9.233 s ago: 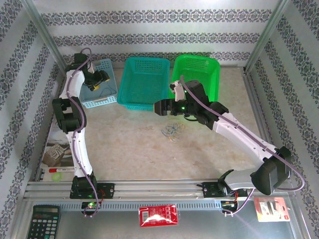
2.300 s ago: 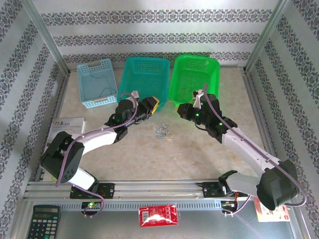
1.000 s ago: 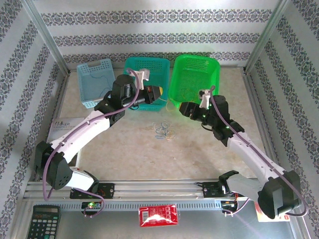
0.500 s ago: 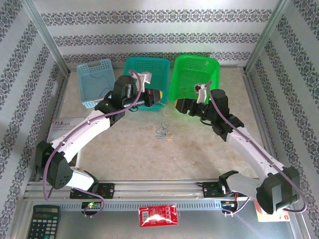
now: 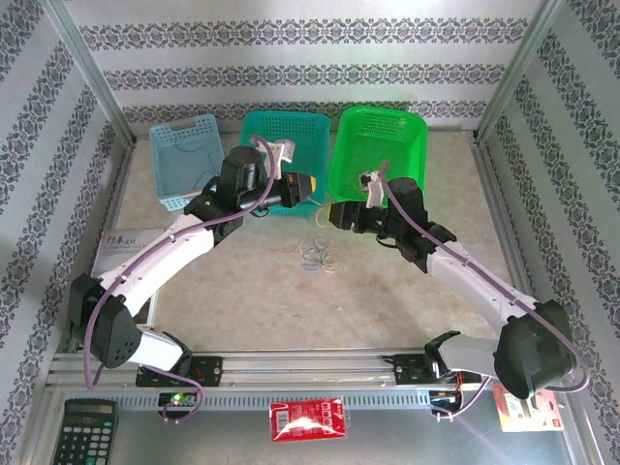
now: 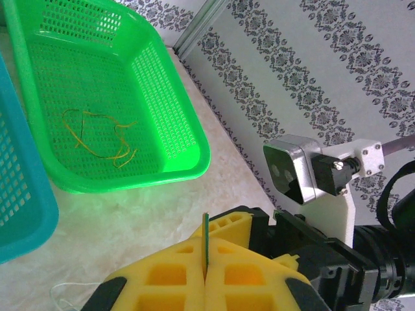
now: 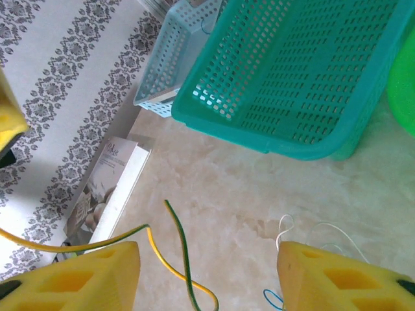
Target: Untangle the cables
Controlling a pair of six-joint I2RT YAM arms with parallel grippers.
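Step in hand, judged from the layout: take a second hold on a lifted strand so that it can be drawn free of the cable pile, which lies on the table at the centre of the overhead view. The left gripper sits at 11 o'clock from the pile, in front of the teal basket. Its yellow pads are pressed together and clamped on a thin yellow-green strand, whose tip stands up out of the seam between them. The right gripper sits at 1 o'clock from the pile, just in front of the green basket, with its fingers well apart and nothing gripped. In the right wrist view the strand enters from 9 o'clock and curls down through the gap between the open fingers. Whether this is one strand or two crossing cannot be told. Centre the strand between the pads before closing, since wire this thin probably springs aside or slips off a pad edge. Close on the raised strand alone. A white strand and a blue strand lie on the table below, toward 5 o'clock in that view, and must stay outside the grip. Maintain the left clamp while the right closes. Separate the grippers slowly and watch the pile: if it drags along, stop and shake gently instead of pulling harder. The green basket already contains a yellow-orange strand, so it is the likely destination.
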